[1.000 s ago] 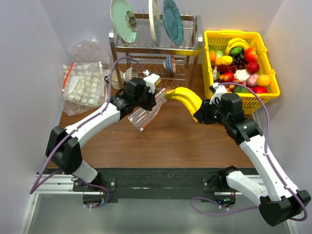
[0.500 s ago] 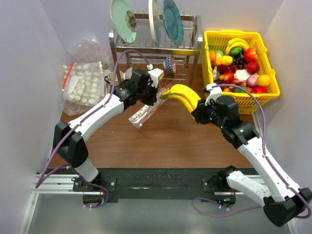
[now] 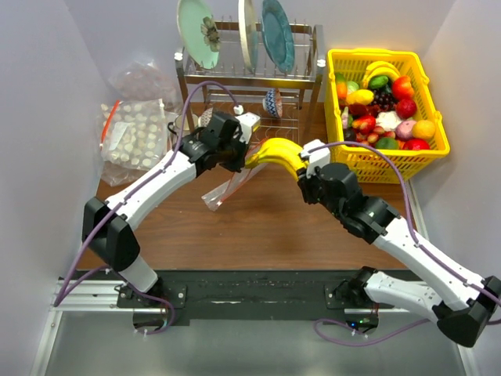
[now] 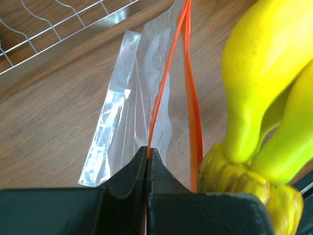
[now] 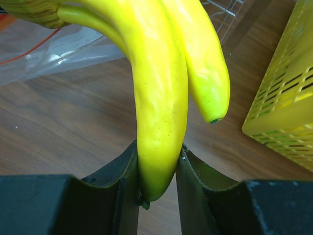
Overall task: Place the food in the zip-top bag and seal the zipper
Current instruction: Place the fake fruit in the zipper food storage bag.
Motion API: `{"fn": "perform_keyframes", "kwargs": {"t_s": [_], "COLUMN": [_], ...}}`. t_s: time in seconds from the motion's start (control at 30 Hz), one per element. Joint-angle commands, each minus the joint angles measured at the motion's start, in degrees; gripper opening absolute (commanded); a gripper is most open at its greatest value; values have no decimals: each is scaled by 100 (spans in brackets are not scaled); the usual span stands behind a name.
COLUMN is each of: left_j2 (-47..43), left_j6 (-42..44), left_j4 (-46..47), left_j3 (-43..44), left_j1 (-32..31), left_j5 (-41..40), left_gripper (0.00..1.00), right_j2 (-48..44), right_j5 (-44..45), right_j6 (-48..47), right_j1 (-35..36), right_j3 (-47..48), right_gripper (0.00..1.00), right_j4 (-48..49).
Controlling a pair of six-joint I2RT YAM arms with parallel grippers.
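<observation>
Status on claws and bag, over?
Left claw shut on red zipper strip of clear plastic zip-top bag, mouth parted. Right claw shut on yellow toy banana bunch, stem beside mouth. Nothing between.

Brown wooden table (image 3: pixel 274 227) with metal dish rack (image 3: pixel 250 77), yellow fruit basket (image 3: pixel 391 166), bag of pale lumps (image 3: pixel 133 137)

A dish rack (image 3: pixel 235 78) holds three upright plates (image 3: pixel 278 35) at the desk's (image 3: pixel 266 227) back; a yellow basket (image 3: pixel 427 160) stands beside it. A bag of pale lumps (image 3: pixel 135 137) lies left.
</observation>
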Motion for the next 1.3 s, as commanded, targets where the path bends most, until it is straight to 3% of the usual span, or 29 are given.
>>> {"fn": "perform_keyframes", "kwargs": {"t_s": [0.0,0.23,0.5,1.27], "left_j2": [-358,-534,-640,-701], "left_j6": [74,3,21,-84], "left_j4": [92,144,-172,-787], "left_j3": [-188,-444,-242,488], "left_j1": [188,382,391,672], "left_j5": [-64,358,613,1676], "left_gripper": [0,0,0,0], "right_j2": [-29,-354,-399,409], "right_j5": [1387,2425,2522,3524], "right_j6": [-599,-1749,-3648,-5890], "right_j1": [643,1471,2043,2412], "right_j3": [226,-396,-1416,-2121], "right_gripper": [15,14,13,13], "right_j4": [643,2065,4245,6488]}}
